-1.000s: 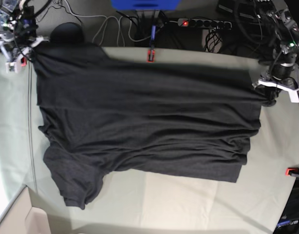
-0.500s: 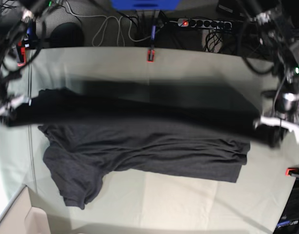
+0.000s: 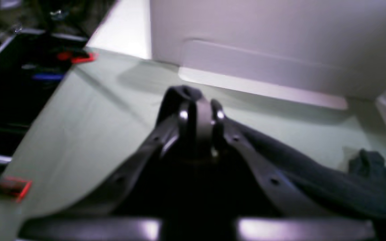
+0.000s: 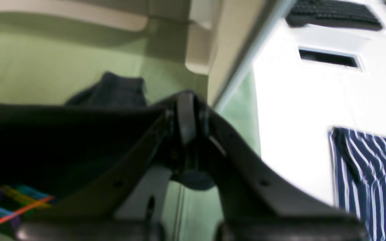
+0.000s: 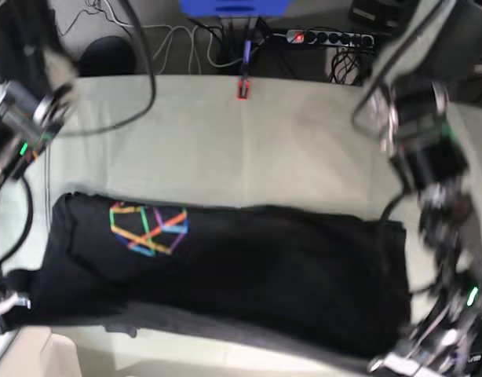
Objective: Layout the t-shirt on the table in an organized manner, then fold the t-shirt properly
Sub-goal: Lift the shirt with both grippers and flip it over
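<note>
At the near edge of the table (image 5: 225, 133), both grippers are clamped on the t-shirt (image 5: 249, 275). The right gripper (image 5: 7, 302) sits at the near left corner, its jaws pressed together on a dark fold of cloth. The left gripper (image 5: 398, 363) is at the near right corner, jaws likewise closed on the fabric edge, which trails away to one side in its wrist view.

The t-shirt is held up over the near half of the table as a wide black band, folded over so the rainbow line print (image 5: 147, 228) faces up near its left end. A sleeve bulges out at the near left.

Beyond it the pale green cloth is bare up to a red clamp (image 5: 242, 89) at the far edge. Behind that lie cables and a power strip (image 5: 327, 37).
</note>
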Available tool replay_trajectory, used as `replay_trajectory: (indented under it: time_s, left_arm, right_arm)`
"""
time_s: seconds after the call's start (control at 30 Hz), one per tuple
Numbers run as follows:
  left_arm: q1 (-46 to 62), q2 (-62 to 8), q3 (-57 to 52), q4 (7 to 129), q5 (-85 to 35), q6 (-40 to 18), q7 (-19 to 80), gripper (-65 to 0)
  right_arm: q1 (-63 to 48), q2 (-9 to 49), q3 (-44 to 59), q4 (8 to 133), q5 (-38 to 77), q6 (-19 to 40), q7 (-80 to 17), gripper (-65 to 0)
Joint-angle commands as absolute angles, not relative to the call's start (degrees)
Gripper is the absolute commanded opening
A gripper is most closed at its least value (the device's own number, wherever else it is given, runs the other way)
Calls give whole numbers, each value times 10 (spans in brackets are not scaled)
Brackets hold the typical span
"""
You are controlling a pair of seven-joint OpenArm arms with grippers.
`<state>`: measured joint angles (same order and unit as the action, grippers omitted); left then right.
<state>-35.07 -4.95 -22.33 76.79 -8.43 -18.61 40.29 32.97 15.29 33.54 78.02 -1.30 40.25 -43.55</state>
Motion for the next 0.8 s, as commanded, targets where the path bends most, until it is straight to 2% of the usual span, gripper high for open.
replay_trajectory:
  time_s: [0.0,0.2,0.37,0.6,0.77]
  left_arm:
    - [-397,-52,-211,745,-84,-188,373,-649]
    - [-564,-52,-138,528,-65,-188,291,-649]
    - [-656,-48,-126,460,-69,-188,272,-649]
    - [-676,-51,-128,499,-70,-188,279,-649]
    - [-596,-63,-168,607,-70,-189,356,-649]
  right_arm:
    - [375,174,327,762,-3,400,-411,-650]
    - [546,218,298,596,-3,400,-348,-650]
    - [661,240,266,519,-3,400,-309,-650]
    - [688,241,261,512,-3,400,-315,-650]
    - [613,248,263,544,0,400,-315,-650]
